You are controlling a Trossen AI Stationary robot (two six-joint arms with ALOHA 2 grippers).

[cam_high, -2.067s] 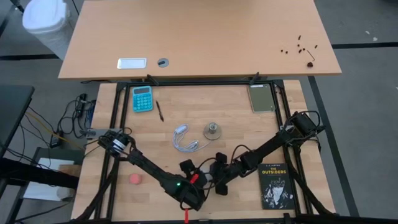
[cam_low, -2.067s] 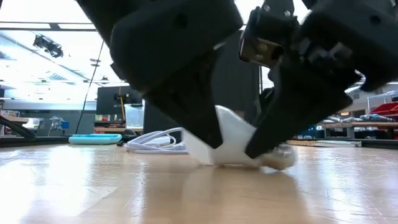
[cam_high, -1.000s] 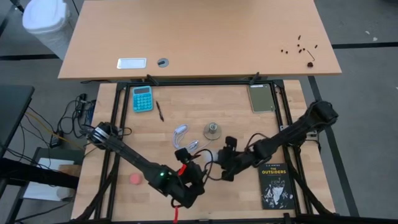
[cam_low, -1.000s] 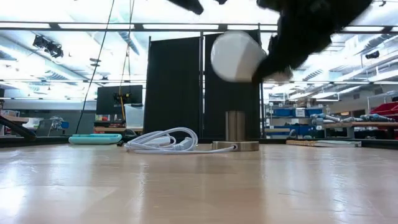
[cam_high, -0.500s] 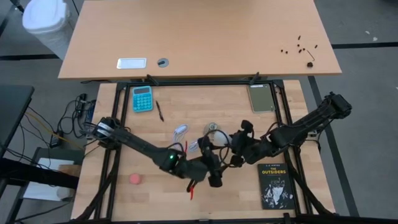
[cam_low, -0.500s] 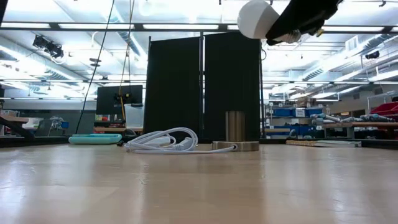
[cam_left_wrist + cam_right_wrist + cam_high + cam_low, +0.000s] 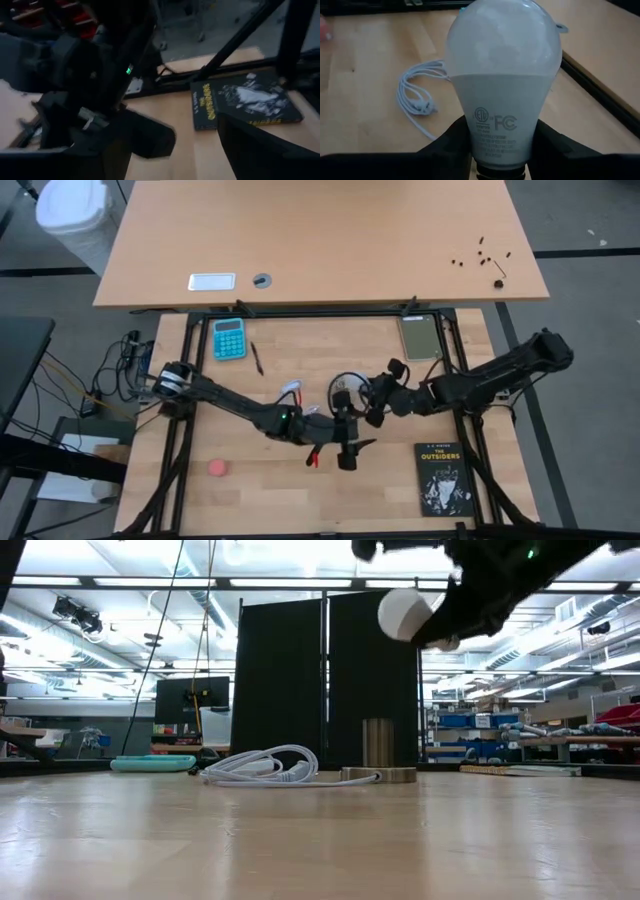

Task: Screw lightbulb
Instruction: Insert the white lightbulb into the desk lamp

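The white frosted lightbulb (image 7: 504, 75) is in the air with my right gripper (image 7: 502, 150) shut on it; in the low view the lightbulb (image 7: 404, 612) hangs above and slightly right of the upright metal socket (image 7: 378, 745), which stands on its round disc base on the table. From the high view my right gripper (image 7: 366, 402) is just right of the socket. My left gripper (image 7: 352, 452) hovers nearer the table's front edge, open, with nothing between its fingers (image 7: 260, 150). My right gripper pinches the bulb's narrow white neck (image 7: 501, 131), just above the screw base, between its two fingers (image 7: 445, 147). The bulb's round end points away from the gripper. It is lifted clear of the table and the socket, tilted.
A white coiled cord (image 7: 298, 402) lies left of the socket. A black book (image 7: 443, 480) lies at the near right, a pink ball (image 7: 217, 468) at the near left. A teal calculator (image 7: 229, 338), a pen (image 7: 257, 358) and a grey notebook (image 7: 421, 337) lie along the far edge.
My right gripper has carried the lightbulb toward the table's far edge, to just beside the socket, lifting it well up off the table. My left gripper has swung from the near edge toward the right and the far side, and now points toward the book.
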